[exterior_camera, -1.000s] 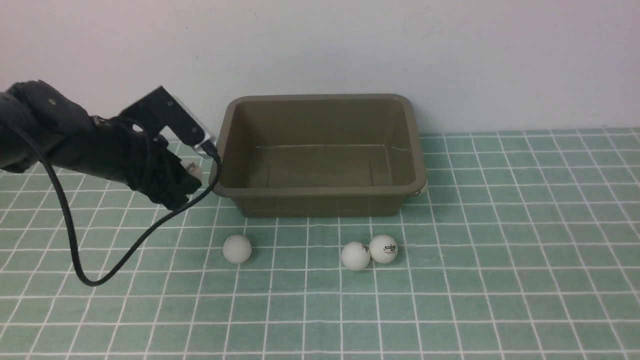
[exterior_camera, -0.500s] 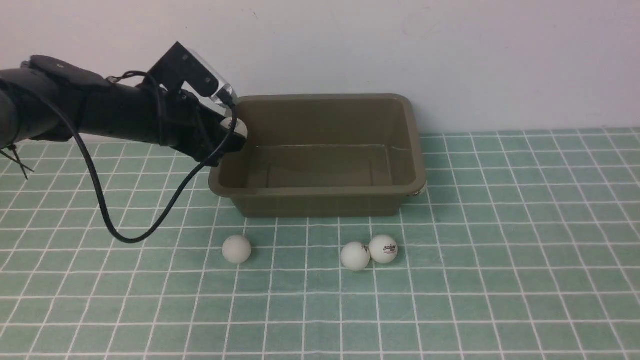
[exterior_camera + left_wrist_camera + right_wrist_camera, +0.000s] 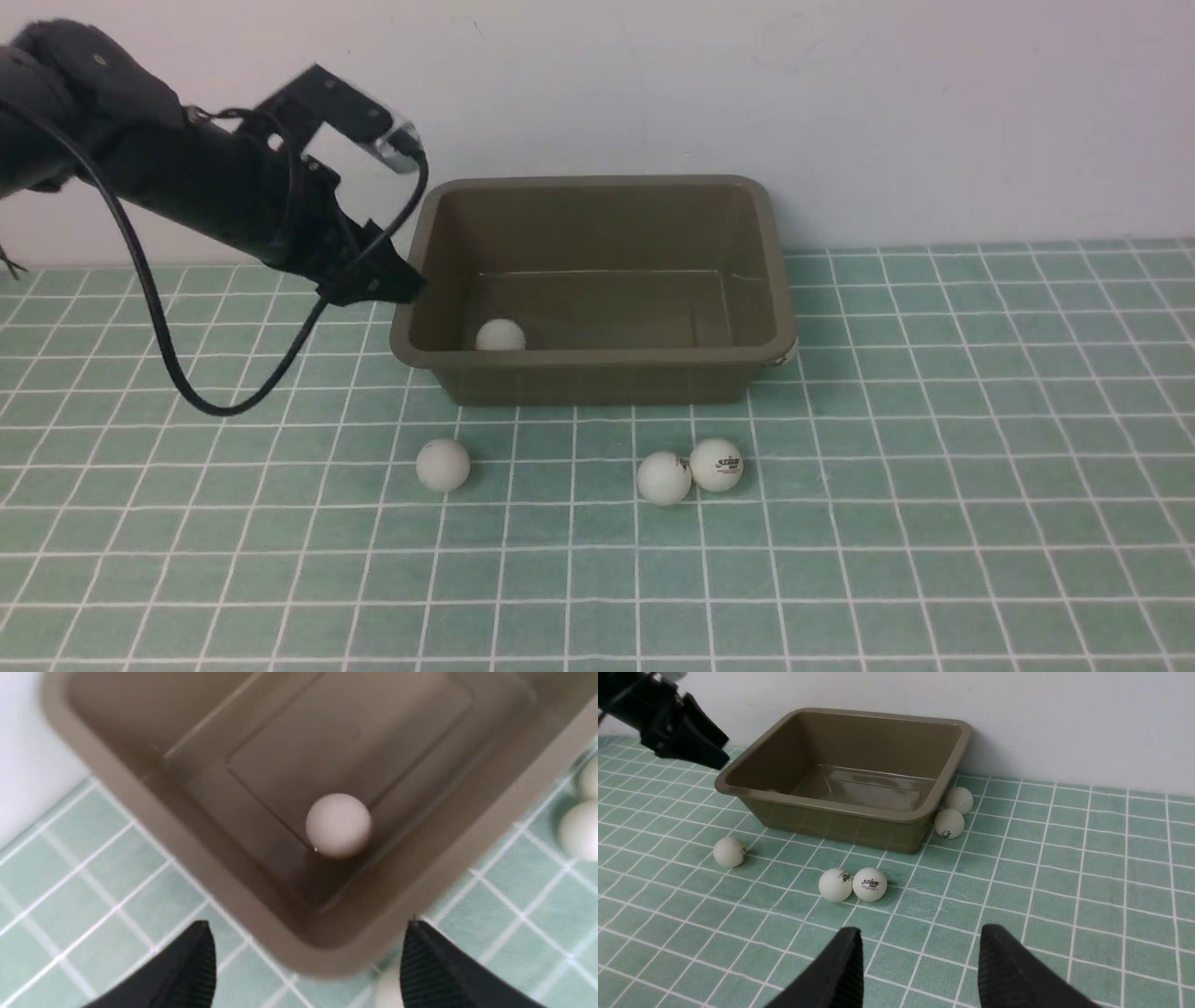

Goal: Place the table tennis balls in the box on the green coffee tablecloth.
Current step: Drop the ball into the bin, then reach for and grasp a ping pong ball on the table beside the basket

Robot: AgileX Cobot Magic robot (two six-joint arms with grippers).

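Note:
The olive-brown box point(image 3: 597, 180) stands on the green coffee tablecloth point(image 3: 934, 420) by the wall. One table tennis ball point(image 3: 500, 335) lies inside it near the front left corner, and shows below my left wrist point(image 3: 338, 825). My left gripper point(image 3: 383, 275) hovers above the box's left rim, open and empty point(image 3: 308, 931). In front of the box lie three balls: a single one point(image 3: 442, 465) and a touching pair point(image 3: 664, 478), point(image 3: 716, 464). Two more balls point(image 3: 959, 800), point(image 3: 949, 823) sit against the box's right side. My right gripper point(image 3: 920, 938) hangs over the near cloth, jaws apart with nothing between them.
A white wall point(image 3: 840, 112) rises right behind the box. A black cable point(image 3: 159, 345) loops down from my left arm toward the cloth. Bare cloth stretches to the right of the box and toward the front edge.
My left gripper rose from beside the box with a ball, reached over the left rim and opened. The ball now lies in the box, and the gripper has drawn back a little to the left.

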